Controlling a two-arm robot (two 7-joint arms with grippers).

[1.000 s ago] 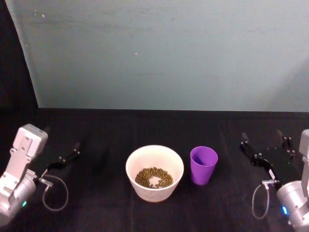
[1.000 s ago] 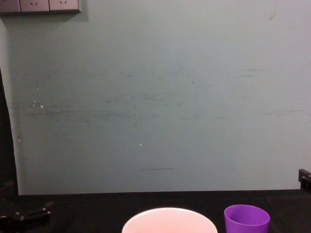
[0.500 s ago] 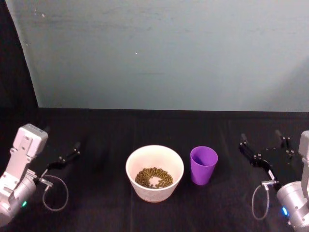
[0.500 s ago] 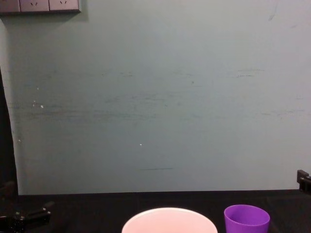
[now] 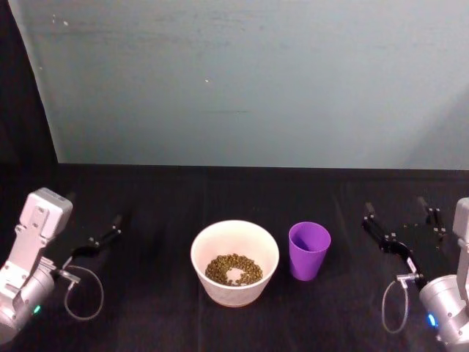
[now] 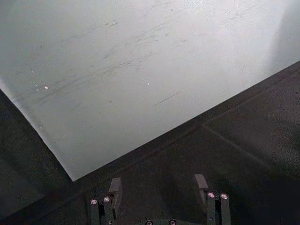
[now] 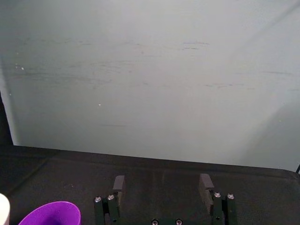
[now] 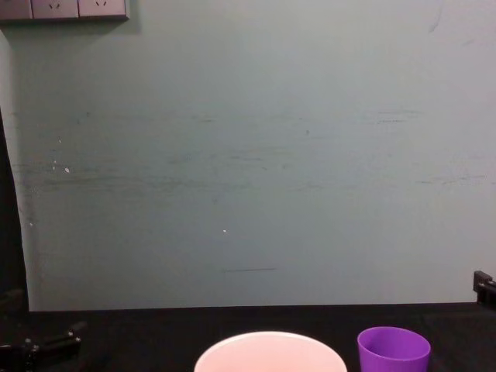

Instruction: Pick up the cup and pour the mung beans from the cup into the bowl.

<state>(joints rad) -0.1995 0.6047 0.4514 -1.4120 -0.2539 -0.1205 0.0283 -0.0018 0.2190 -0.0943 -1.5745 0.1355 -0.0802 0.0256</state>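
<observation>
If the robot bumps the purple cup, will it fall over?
Probably quite easily. The cup is narrower at its base than at its rim, so it looks tippy. It seems empty, since the beans lie in the bowl, so it is likely light. If it tips, it would likely roll in a curve.

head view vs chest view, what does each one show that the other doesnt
The head view looks down into the bowl, so the mung beans lying in it can be seen, and into the upright cup, where no beans are visible. It also takes in the left tool and the right tool, each out to its own side, apart from both vessels, the right one open.

The chest view alone has the grey wall sockets at the top.

Both share the bowl, the purple cup to its right, the black table and the pale wall.
</observation>
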